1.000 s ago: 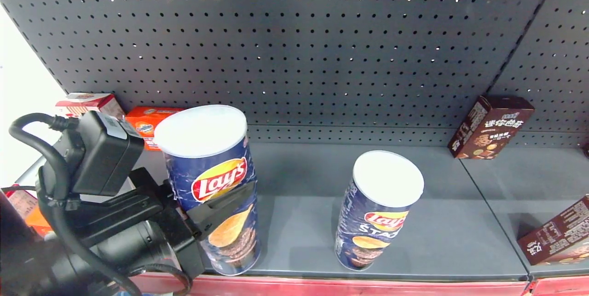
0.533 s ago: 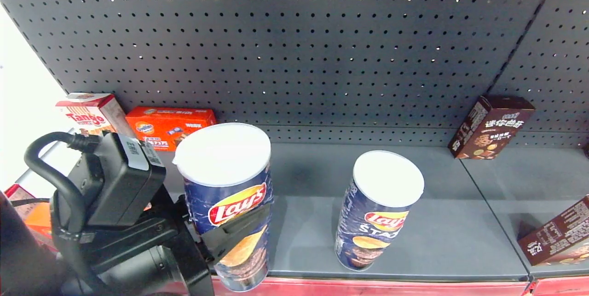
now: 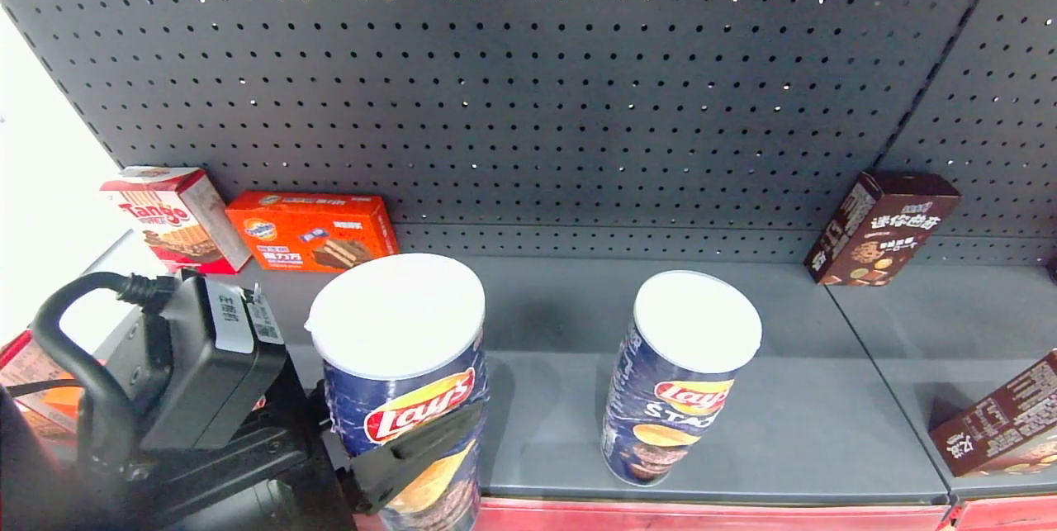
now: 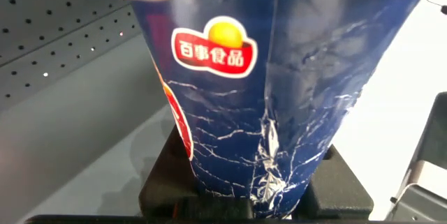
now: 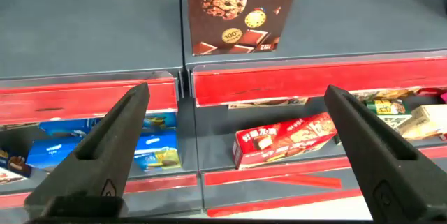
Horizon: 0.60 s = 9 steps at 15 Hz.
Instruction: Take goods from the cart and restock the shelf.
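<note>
Handling: tall dark-blue cardboard crisp canister (image 3: 396,382) with a white plastic lid, judged light, stiff-walled yet easily dented, with a glossy and somewhat slippery skin.
Hold point: lower to middle body, across the round, with a moderate squeeze.
Left hand (image 3: 409,465): clenched on the canister's lower body.
Canister position: upright at the near edge of the grey metal shelf (image 3: 561,399), left of a second standing canister (image 3: 677,382), apart from it; whether its base is set down cannot be told.
Right hand (image 5: 237,154): spread wide, grasping nothing.
</note>
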{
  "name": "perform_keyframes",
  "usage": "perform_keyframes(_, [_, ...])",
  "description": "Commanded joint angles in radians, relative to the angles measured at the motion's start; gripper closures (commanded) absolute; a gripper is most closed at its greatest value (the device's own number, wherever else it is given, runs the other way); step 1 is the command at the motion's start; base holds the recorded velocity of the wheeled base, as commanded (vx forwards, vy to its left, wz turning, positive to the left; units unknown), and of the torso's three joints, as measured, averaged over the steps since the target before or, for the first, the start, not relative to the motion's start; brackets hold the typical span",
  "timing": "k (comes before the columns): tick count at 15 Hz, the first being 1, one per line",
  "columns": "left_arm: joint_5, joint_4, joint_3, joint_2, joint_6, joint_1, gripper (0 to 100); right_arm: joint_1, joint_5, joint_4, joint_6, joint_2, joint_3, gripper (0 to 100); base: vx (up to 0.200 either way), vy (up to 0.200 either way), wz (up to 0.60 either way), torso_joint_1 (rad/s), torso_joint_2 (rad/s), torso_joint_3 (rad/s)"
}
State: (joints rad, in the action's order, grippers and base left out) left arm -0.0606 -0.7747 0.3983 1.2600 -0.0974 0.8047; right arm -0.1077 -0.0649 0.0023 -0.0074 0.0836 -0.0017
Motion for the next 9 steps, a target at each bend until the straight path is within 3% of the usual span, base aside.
perform_keyframes(1, [0.001,-0.005,-0.010,-0.008,0.001,-0.005,100,0.000,0.000,0.001,0.000,0.007,0.002,0,0.000,0.000,0.00,0.000,0.00,0.000])
perform_keyframes(6, [0.007,0.005,0.050,-0.017,0.007,-0.021,100,0.000,0.000,0.001,0.000,0.007,0.002,0,0.000,0.000,0.00,0.000,0.00,0.000])
perform_keyframes(9, [0.005,-0.009,0.172,0.116,0.010,-0.065,100,0.000,0.000,0.001,0.000,0.007,0.002,0,0.000,0.000,0.00,0.000,0.00,0.000])
